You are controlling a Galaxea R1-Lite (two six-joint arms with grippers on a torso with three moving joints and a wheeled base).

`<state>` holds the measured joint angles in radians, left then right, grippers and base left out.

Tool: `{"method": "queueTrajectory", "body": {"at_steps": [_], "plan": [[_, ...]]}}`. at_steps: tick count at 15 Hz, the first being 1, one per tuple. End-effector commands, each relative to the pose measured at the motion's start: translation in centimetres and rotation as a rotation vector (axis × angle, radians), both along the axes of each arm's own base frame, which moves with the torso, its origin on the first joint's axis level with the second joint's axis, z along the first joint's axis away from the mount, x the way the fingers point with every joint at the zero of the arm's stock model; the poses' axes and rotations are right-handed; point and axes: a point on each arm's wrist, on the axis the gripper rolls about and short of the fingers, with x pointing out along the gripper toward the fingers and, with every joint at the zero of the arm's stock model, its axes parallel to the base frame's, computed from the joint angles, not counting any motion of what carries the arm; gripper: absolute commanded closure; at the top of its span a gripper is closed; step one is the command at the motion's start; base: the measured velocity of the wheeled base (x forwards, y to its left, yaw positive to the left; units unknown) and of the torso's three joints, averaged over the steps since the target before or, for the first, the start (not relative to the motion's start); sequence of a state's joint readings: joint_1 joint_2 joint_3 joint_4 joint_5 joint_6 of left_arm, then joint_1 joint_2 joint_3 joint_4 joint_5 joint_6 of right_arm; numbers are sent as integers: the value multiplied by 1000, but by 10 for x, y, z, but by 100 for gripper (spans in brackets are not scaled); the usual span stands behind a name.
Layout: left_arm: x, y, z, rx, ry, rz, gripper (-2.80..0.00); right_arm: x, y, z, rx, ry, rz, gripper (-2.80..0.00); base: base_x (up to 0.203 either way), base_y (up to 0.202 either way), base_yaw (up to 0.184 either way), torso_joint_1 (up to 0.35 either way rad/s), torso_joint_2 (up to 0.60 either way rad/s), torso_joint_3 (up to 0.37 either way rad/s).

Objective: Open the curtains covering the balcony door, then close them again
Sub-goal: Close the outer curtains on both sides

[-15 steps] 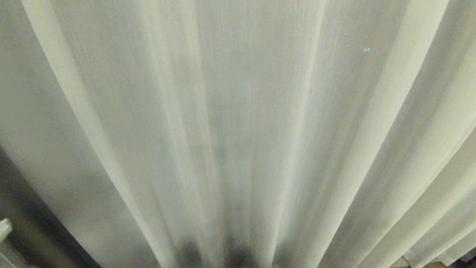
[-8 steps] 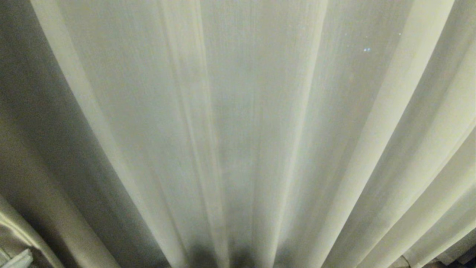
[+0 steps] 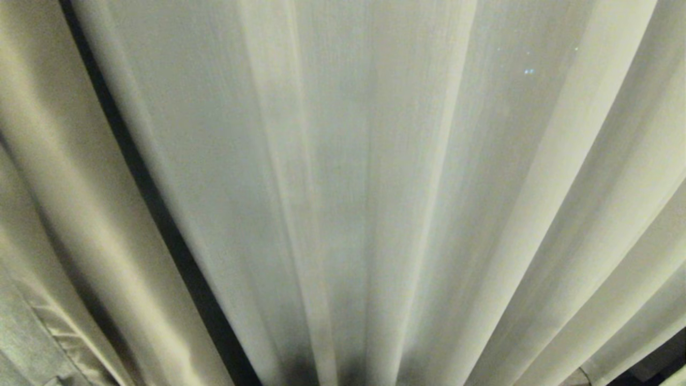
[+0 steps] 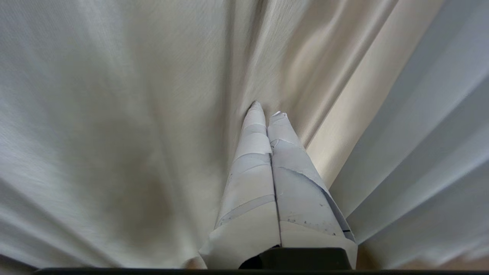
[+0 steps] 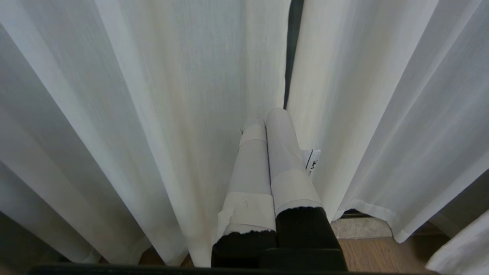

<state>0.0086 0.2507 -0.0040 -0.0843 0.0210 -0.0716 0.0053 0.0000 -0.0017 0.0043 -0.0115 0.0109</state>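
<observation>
We see the curtains [image 3: 375,187] filling the head view, cream pleats hanging side by side, with a narrow dark gap [image 3: 161,214] between two folds toward our left. In the right wrist view a similar dark slit [image 5: 292,49] parts two panels, whose hems hang just above a wooden floor [image 5: 370,254]. Our left tool [image 4: 267,109] has its taped fingers pressed together, tips touching the fabric, pinching it. Our right tool [image 5: 267,118] is likewise pressed together but empty, pointing at the slit between the panels, with a small printed tag [image 5: 311,160] just beside it.
</observation>
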Motion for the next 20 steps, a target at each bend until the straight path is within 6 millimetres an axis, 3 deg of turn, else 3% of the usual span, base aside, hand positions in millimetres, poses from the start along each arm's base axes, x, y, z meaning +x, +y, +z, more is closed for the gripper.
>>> {"method": "queueTrajectory", "body": {"at_steps": [1,5,20], "plan": [[-3,-1,-3,64,-15,-29,0,0,0,0,0,2,0,0,0,0,0,0,0,0],[-21,0,-12,86,-164,-31,0,0,0,0,0,-1,2,0,0,0,0,0,0,0],[-21,0,-13,82,-162,-29,0,0,0,0,0,-3,2,0,0,0,0,0,0,0]]}}
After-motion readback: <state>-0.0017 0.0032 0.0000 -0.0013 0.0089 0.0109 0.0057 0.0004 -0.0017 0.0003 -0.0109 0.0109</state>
